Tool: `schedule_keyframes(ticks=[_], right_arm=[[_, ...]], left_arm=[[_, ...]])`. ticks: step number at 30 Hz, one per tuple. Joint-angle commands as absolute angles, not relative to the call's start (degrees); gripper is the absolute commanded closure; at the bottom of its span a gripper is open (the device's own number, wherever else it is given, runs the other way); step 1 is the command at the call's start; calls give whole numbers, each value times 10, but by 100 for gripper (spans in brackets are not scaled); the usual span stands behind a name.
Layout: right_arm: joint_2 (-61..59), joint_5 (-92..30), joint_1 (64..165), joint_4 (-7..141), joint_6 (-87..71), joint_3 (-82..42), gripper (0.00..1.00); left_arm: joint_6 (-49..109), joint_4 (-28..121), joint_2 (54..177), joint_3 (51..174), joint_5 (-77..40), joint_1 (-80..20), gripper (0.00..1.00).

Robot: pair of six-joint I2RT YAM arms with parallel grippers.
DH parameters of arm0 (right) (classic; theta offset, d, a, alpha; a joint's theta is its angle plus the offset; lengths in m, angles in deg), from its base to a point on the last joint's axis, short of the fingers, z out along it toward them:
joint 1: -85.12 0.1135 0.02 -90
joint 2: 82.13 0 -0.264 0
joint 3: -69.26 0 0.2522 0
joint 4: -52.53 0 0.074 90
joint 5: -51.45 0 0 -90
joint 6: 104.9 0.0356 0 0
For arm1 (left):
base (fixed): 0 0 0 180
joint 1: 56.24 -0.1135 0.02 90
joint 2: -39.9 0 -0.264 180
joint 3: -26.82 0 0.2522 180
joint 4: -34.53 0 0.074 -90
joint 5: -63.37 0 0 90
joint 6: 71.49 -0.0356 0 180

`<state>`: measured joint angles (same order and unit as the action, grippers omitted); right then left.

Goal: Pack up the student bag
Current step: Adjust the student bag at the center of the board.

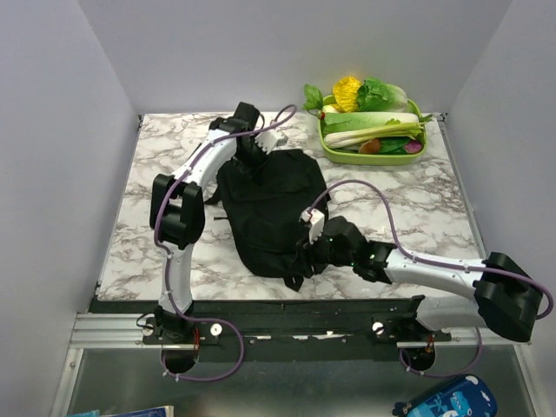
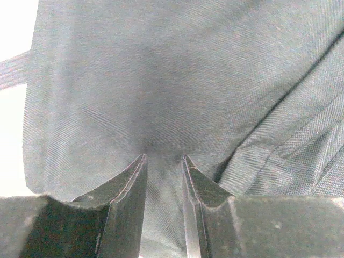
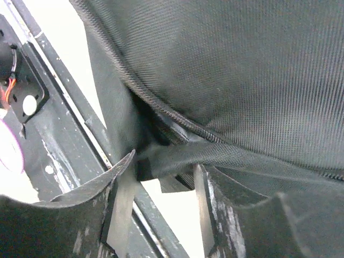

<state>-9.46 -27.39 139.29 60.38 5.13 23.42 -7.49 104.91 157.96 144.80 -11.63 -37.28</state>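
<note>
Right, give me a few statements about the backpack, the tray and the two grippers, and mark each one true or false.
1. The backpack lies around the middle of the table. True.
2. The green tray of vegetables sits at the near left corner. False: it sits at the far right corner.
3. The left gripper is at the backpack's far edge, pinching a fold of its black fabric. True.
4. The right gripper hangs over the tray. False: it is at the backpack's near right edge, close to the table's front rail.
5. A stack of books lies on top of the backpack. False: no books show on it.
</note>
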Motion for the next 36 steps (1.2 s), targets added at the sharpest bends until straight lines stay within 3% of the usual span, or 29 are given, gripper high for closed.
schedule_keyframes(ticks=[1,6,9,15,20,29,36], right_arm=[[-165,-308,1398,643,44,200,39],[-238,-433,1364,720,11,162,22],[-241,-480,1302,720,7,158,20],[-159,-444,1165,701,16,136,20],[-103,-415,1153,668,40,133,24],[-56,-376,1153,568,39,147,26],[6,-363,1152,572,13,113,46]], left_arm=[[-63,1044,1600,1562,-92,-364,62],[-86,1083,1523,1515,-54,-364,62],[-96,1087,1456,1448,-9,-363,61],[-116,1098,1398,1364,47,-307,61],[-73,1031,1417,1337,18,-262,60],[-56,998,1525,1429,14,-255,60],[-73,967,1538,1362,-56,-256,62]])
